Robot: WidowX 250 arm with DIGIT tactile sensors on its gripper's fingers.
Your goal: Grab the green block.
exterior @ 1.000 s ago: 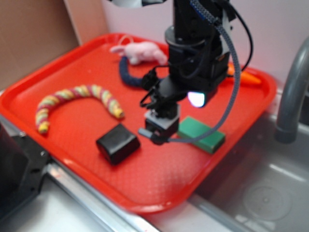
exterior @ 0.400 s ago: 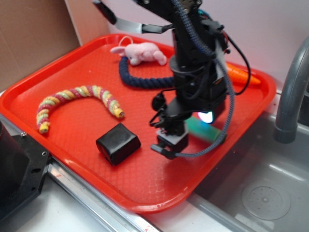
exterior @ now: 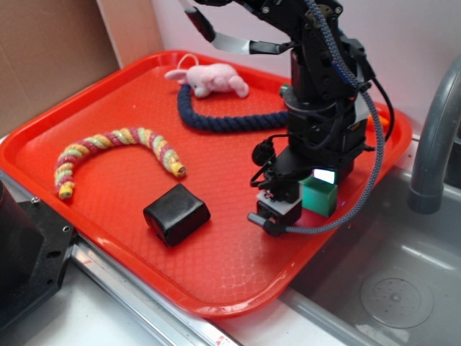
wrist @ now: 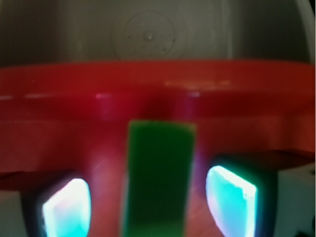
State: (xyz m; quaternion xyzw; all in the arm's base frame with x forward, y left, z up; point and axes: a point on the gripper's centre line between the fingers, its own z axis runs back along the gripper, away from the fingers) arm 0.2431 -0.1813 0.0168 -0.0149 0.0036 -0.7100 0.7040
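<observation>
The green block [exterior: 319, 196] lies on the red tray [exterior: 108, 94] near its right edge, mostly hidden under the arm in the exterior view. In the wrist view the green block [wrist: 158, 177] runs lengthwise between my two glowing fingertips [wrist: 66, 207], with a gap of red tray on each side. My gripper [wrist: 148, 205] is open and straddles the block without touching it. In the exterior view the gripper [exterior: 317, 189] hangs low over the block.
A black rounded block [exterior: 176, 213] sits left of the gripper. A multicoloured rope [exterior: 115, 148], a dark blue rope [exterior: 223, 119], a pink plush toy [exterior: 209, 78] and an orange carrot [exterior: 389, 126] also lie on the tray. A sink basin [exterior: 396, 288] and grey faucet [exterior: 432, 137] are to the right.
The arm has moved right and lowered over the green block, so the fingers now straddle it; the block itself has shifted a little.
</observation>
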